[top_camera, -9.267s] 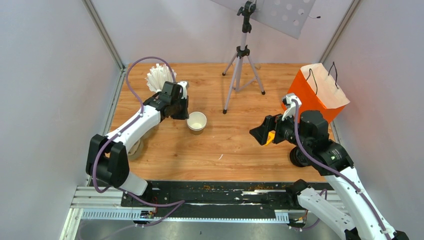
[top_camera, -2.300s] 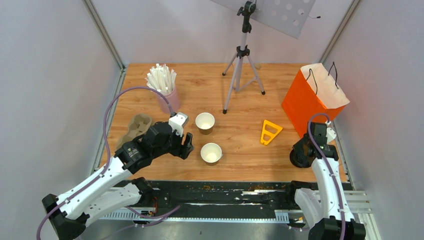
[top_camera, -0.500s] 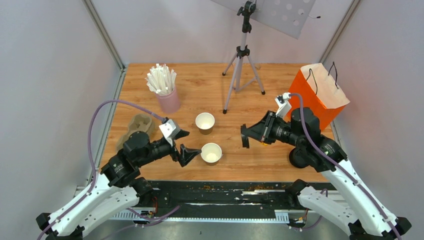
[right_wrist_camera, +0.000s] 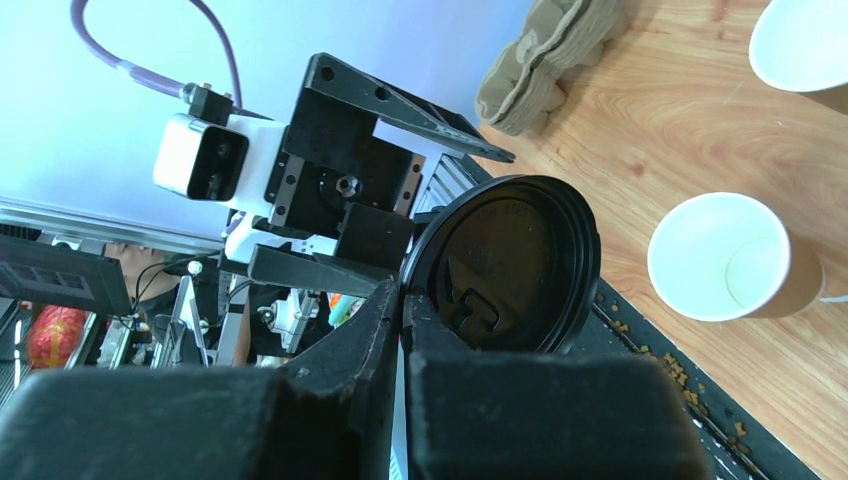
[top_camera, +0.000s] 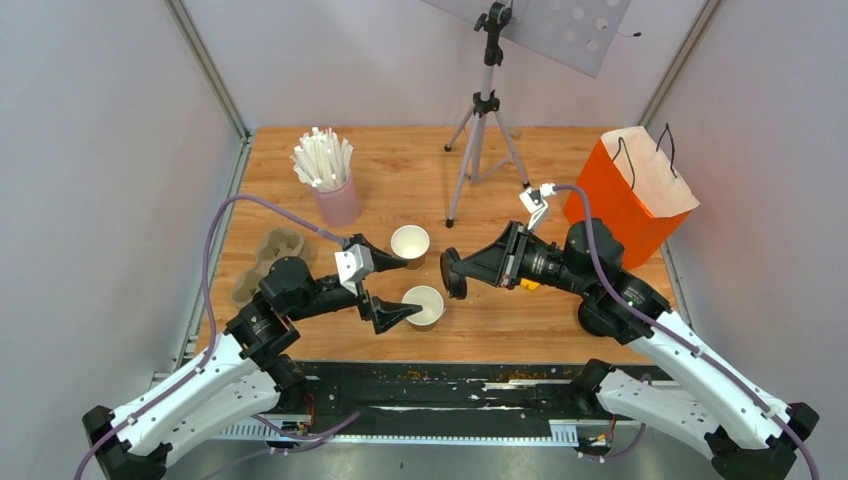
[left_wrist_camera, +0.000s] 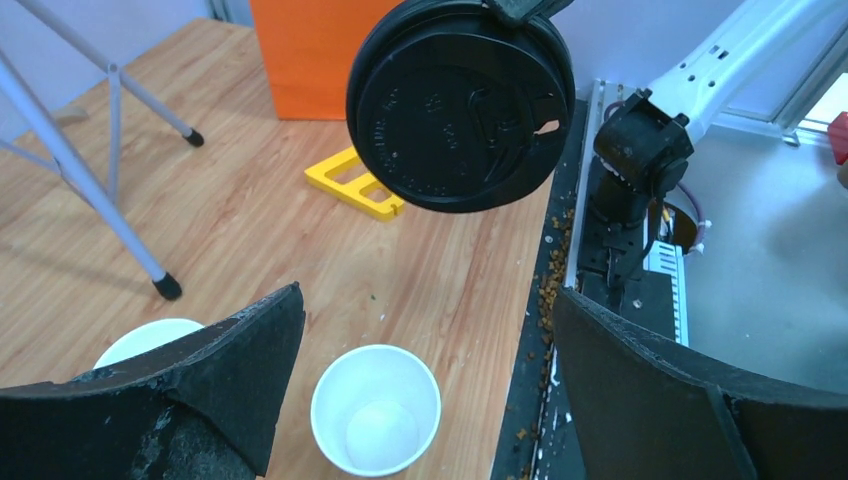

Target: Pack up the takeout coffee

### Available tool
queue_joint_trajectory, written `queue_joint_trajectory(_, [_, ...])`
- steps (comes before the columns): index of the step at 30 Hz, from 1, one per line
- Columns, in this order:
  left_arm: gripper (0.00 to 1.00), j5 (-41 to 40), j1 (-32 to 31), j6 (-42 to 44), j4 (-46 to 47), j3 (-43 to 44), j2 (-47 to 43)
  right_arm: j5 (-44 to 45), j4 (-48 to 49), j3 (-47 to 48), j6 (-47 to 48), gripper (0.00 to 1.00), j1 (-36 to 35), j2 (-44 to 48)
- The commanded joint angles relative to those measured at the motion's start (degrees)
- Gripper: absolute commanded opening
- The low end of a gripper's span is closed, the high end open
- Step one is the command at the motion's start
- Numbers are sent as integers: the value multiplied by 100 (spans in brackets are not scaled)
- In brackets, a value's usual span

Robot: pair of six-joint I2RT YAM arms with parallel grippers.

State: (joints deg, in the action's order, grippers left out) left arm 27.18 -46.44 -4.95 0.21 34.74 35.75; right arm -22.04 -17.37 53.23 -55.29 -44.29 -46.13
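Note:
Two kraft-brown takeout coffee cups with white insides stand mid-table: a near cup and a far cup. My right gripper is shut on the rim of a black round lid. It holds the lid on edge in the air, just right of the cups. My left gripper is wide open, raised beside the cups. The near cup shows below, between its fingers, and nothing is held.
A pink cup of white sticks stands back left, and a pulp cup tray lies left. A tripod stands at the back, an orange paper bag at the right. A yellow plastic piece lies under my right arm.

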Motion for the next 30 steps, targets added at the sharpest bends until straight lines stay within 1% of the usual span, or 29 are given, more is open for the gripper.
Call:
queue_joint_trajectory(1, [100, 246, -23, 71, 813, -81, 64, -100, 629, 115, 7, 5, -114, -16])
queue_joint_trajectory(4, [100, 183, -23, -277, 908, 29, 252, -41, 672, 94, 36, 6, -147, -32])
queue_joint_trajectory(7, [100, -104, -24, -970, 688, 257, 496, 51, 758, 80, 36, 6, -179, -54])
queue_joint_trajectory(11, [100, 229, -23, -1343, 531, 581, 937, 172, 702, 123, -29, 6, -181, -124])
queue_joint_trajectory(15, [100, 303, -28, -1194, 912, 481, 968, 363, 656, 161, -100, 6, -192, -118])
queue_joint_trajectory(18, [100, 143, -24, -1050, 1164, 440, 893, 556, 595, 132, -97, 6, -194, -108])
queue_joint_trajectory(20, [100, 15, -30, -946, 1163, 526, 916, 701, 580, 130, -105, 7, -192, -129])
queue_joint_trajectory(23, [100, -137, -26, -680, 848, 786, 1020, 940, 514, 177, -209, 7, -189, -181])
queue_joint_trajectory(25, [100, -107, -30, -605, 800, 882, 1083, 1062, 488, 156, -366, 7, -189, -191])
queue_joint_trajectory(30, [100, 265, -32, -580, 1174, 810, 1164, 1110, 610, 104, -516, 7, -194, -187])
